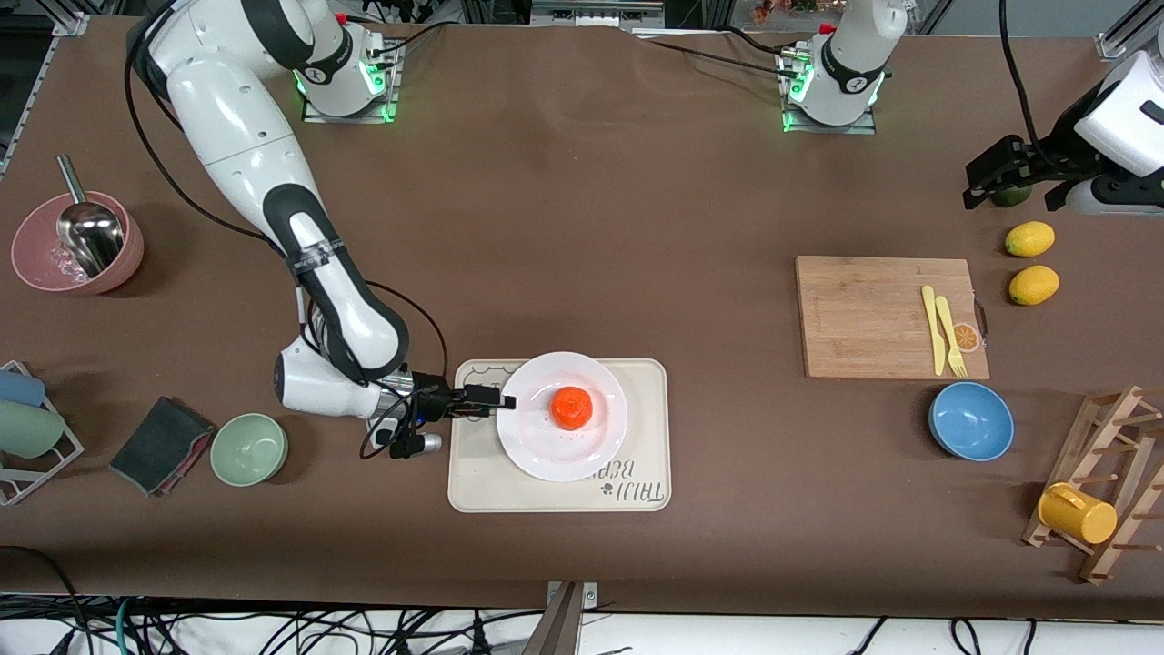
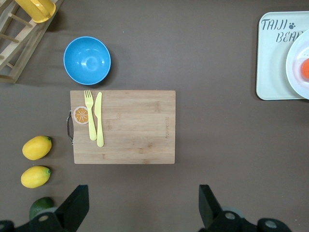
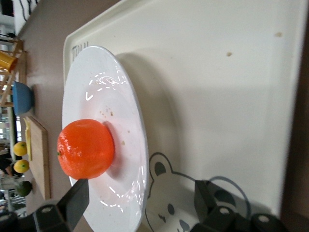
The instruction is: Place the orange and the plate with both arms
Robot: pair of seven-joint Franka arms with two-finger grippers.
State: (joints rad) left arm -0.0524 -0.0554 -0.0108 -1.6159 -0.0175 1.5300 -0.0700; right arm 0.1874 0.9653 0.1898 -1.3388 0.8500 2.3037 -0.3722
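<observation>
The orange rests on the white plate. The plate lies on the cream bear-print tray. My right gripper is open at the plate's rim, on the side toward the right arm's end of the table. One finger is over the plate next to the orange, the other over the tray, and neither holds anything. My left gripper hangs open and empty over the table at the left arm's end, above the avocado. In the left wrist view the plate and orange show at the edge.
A wooden cutting board carries a yellow knife and fork. A blue bowl sits nearer the front camera, with two lemons beside the board. A rack with a yellow mug, a green bowl, a dark cloth and a pink bowl with scoop line the table's ends.
</observation>
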